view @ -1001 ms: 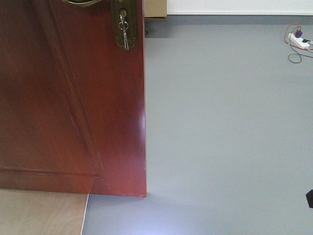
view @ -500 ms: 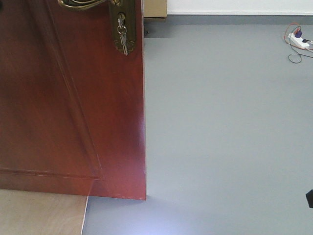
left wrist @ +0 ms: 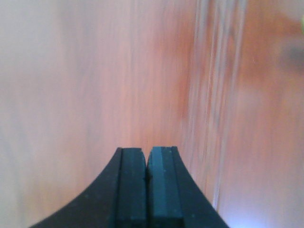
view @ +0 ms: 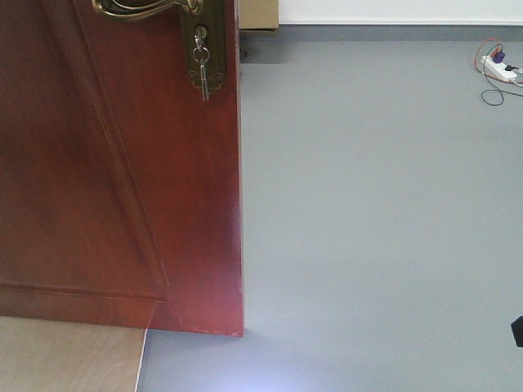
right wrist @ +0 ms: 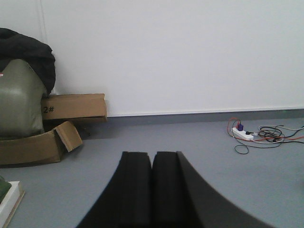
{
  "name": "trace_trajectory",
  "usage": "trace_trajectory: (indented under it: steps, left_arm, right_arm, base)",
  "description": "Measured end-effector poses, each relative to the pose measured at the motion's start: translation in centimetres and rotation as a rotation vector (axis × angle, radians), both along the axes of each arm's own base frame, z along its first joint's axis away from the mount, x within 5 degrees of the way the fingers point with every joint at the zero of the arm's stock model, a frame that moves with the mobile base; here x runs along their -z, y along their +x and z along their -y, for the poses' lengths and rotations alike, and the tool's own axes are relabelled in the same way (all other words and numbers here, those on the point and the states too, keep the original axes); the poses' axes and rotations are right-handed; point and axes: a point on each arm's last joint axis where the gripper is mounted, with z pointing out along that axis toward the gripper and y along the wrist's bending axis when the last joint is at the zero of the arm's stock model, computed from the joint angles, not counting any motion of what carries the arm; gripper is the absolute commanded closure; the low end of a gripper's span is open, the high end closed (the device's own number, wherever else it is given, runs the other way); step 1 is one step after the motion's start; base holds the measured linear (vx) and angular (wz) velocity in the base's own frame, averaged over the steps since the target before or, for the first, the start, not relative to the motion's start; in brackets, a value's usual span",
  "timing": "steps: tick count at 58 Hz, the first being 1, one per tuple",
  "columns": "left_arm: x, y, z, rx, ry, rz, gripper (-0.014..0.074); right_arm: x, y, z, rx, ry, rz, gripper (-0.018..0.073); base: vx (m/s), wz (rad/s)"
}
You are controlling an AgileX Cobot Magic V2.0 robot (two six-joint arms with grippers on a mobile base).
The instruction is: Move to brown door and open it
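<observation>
The brown door [view: 106, 171] fills the left half of the front view, glossy reddish-brown with raised moulding. Its brass lever handle [view: 143, 8] and lock plate with hanging keys [view: 202, 69] sit at the top edge. The door's free edge runs down near the middle of the frame, ending above the grey floor. In the left wrist view my left gripper [left wrist: 146, 151] is shut with nothing between its pads, very close to the blurred door panel [left wrist: 95, 71]. My right gripper [right wrist: 152, 154] is shut and empty, facing the open room away from the door.
A pale plywood surface [view: 69, 355] lies below the door at bottom left. Grey floor [view: 376, 204] stretches to the right. A power strip with cables [view: 498, 69] lies far right. Cardboard boxes [right wrist: 52, 130] and a dark bundle [right wrist: 21, 90] stand against the white wall.
The handle and lock plate have dropped further into view at the top of the frame, and the door's lower edge has slid slightly down. Both grippers stay shut.
</observation>
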Motion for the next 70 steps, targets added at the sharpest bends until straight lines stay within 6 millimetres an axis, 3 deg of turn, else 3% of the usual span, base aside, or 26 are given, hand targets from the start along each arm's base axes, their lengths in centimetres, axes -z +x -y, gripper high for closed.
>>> trace_trajectory:
  steps: [16,31,45,70]
  left_arm:
    - [5.1,-3.4,0.1,0.000,0.000,0.038,0.0600]
    - [6.0,-5.1,0.3,0.015,-0.007,0.038,0.0600]
    - [7.1,-5.3,0.3,0.015,-0.010,-0.081,0.0600]
    - [7.2,-5.3,0.3,0.015,-0.010,-0.089,0.0600]
  right_arm:
    - [0.0,0.0,0.0,0.000,0.000,0.000,0.0559]
    - [0.0,0.0,0.0,0.000,0.000,0.000,0.0559]
    - [0.0,0.0,0.0,0.000,0.000,0.000,0.0559]
    - [0.0,0.0,0.0,0.000,0.000,0.000,0.0559]
  base:
    - [0.00,0.00]
    - [0.00,0.00]
    - [0.00,0.00]
    - [0.00,0.00]
